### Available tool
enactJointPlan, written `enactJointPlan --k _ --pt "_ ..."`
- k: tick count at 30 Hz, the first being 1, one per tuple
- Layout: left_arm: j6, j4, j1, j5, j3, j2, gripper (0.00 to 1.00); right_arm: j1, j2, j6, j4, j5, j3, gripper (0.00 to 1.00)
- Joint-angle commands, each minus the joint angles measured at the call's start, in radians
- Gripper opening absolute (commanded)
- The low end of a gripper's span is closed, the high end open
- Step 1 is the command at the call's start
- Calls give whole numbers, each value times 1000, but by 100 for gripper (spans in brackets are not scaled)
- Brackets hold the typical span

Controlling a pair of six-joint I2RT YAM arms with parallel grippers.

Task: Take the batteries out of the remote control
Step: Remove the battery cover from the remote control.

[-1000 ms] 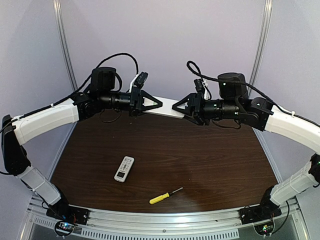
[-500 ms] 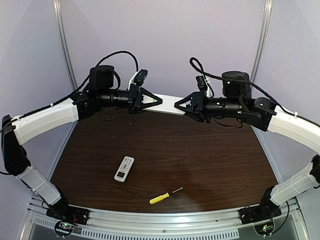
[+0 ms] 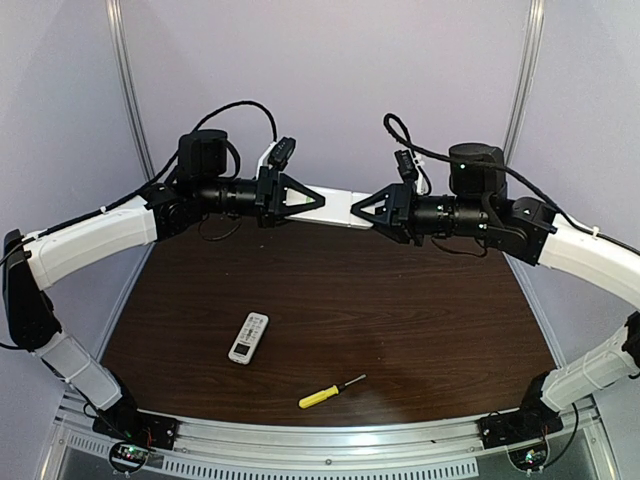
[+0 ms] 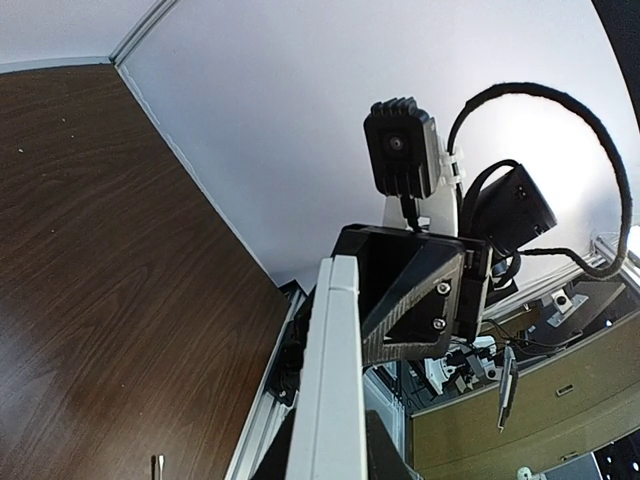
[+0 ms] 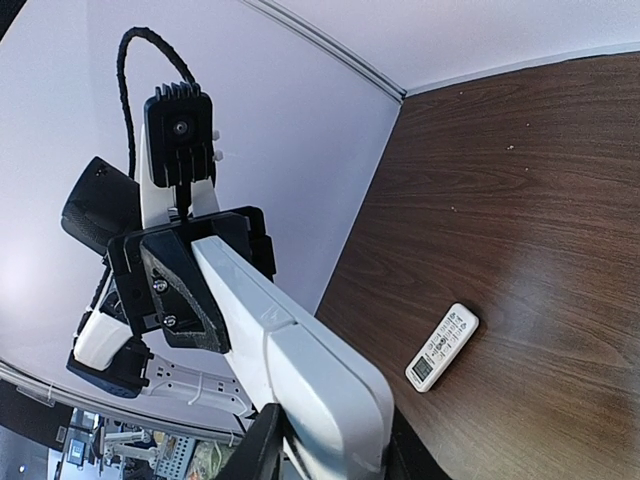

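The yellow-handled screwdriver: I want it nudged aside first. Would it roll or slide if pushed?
The screwdriver looks round-handled and lies flat on the smooth table, so it probably rolls if pushed sideways. It looks slim and rigid, likely light.

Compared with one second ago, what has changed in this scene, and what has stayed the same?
The right gripper rose a little and shifted toward its own side, its jaws narrowing on the white remote held in the air, which went from tilted to nearly level. The left gripper kept its grip on the other end. The second remote and the screwdriver lie unmoved on the table.
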State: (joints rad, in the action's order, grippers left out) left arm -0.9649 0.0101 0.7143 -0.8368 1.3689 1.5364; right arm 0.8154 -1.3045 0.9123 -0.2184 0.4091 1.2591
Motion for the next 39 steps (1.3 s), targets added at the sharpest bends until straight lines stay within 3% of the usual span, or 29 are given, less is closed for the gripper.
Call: enactJointPlan --k 1,30,39 --pt "35 -42 17 1 26 -12 0 -4 15 15 -19 -22 -22 20" --pt "58 -15 17 33 10 -35 0 -4 19 -31 -159 -90 10 37" --pt "60 -15 17 40 9 -31 0 -4 12 -36 -162 -85 11 28"
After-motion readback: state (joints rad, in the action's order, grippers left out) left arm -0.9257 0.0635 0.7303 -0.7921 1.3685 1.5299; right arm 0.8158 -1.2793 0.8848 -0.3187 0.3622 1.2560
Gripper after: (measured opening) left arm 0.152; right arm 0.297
